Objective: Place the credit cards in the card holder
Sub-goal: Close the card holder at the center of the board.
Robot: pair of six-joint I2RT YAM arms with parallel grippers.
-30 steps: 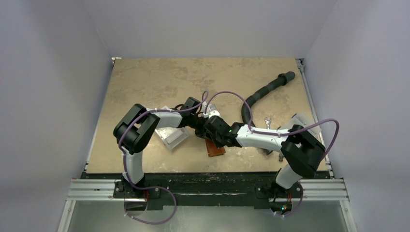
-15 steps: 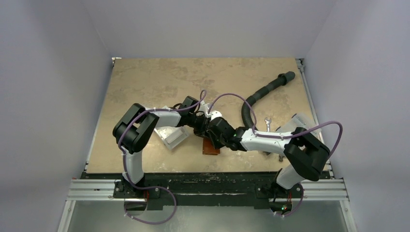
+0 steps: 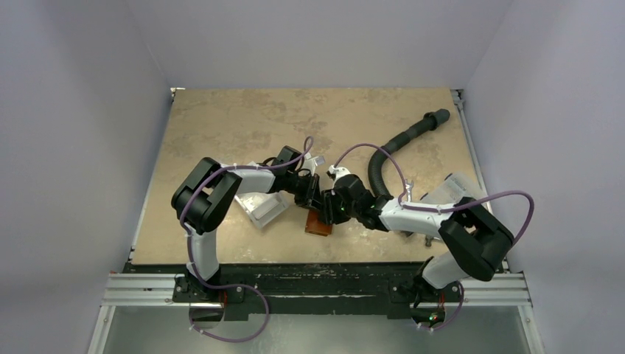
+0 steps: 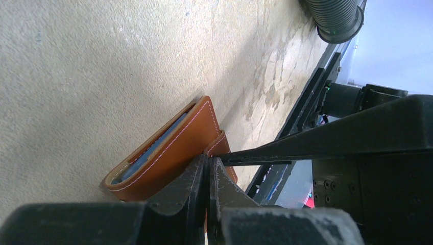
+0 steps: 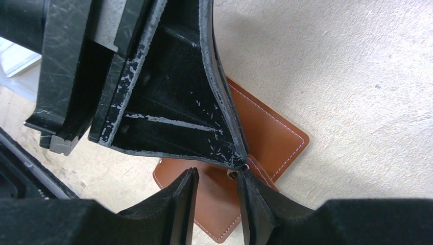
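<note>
The brown card holder (image 3: 318, 223) lies folded on the table between both grippers. In the left wrist view the card holder (image 4: 173, 145) shows a bluish credit card edge (image 4: 148, 154) tucked inside. My left gripper (image 4: 208, 159) is shut, pinching the holder's snap strap (image 4: 220, 142); it also shows in the top view (image 3: 313, 200). My right gripper (image 5: 217, 176) is open just above the card holder (image 5: 265, 138), one fingertip (image 5: 250, 196) beside the strap's snap. In the top view the right gripper (image 3: 327, 212) meets the left one over the holder. No loose card shows.
A clear-and-white plastic box (image 3: 262, 208) sits left of the holder under the left arm. A black corrugated hose (image 3: 402, 139) runs to the back right. A small wrench (image 3: 407, 188) and a clear packet (image 3: 455, 184) lie on the right.
My right wrist has drawn back to the right and turned. The card holder has shifted slightly left. My left gripper stays at the holder.
</note>
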